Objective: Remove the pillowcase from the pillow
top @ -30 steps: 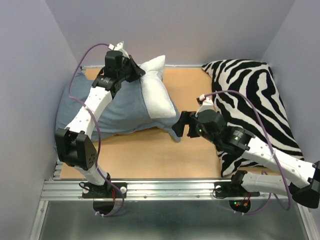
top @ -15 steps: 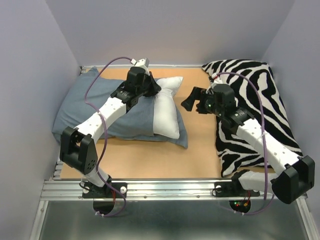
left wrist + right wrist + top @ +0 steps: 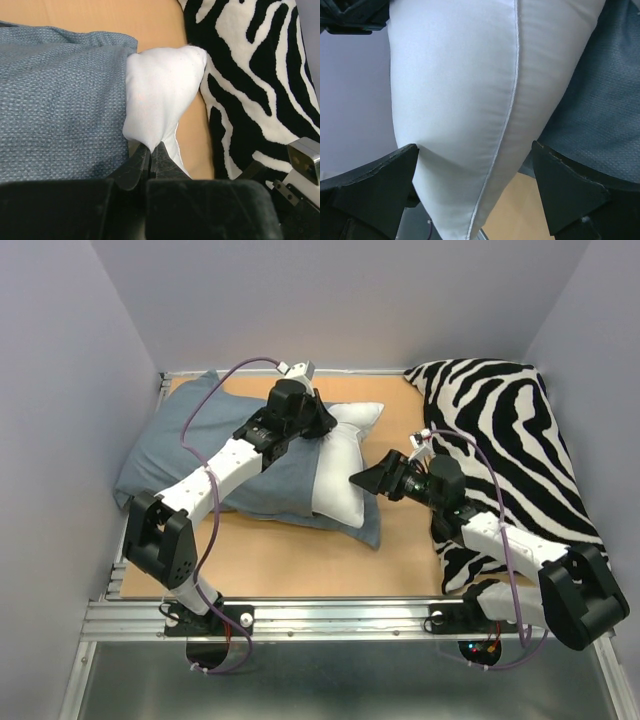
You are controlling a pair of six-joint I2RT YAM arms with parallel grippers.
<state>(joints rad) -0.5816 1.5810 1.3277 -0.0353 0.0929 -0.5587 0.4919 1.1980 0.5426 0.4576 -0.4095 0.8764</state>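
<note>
Progress shows overhead: we see the bare end of the plump white pillow (image 3: 345,465) shifted rightward toward the black-and-white zebra-striped cushion (image 3: 510,420). The soft blue-grey fabric pillowcase (image 3: 200,455) covers the rest, and the right gripper (image 3: 365,480) has swung back to that end. From the left wrist, the left gripper (image 3: 150,152) is pinched tight on white pillow fabric. From the right wrist, spread jaws straddle the pillow's seam; we judge a second hold is next

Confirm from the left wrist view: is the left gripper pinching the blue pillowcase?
No, the left gripper is shut on the white pillow, while the pillowcase lies beside it.
</note>
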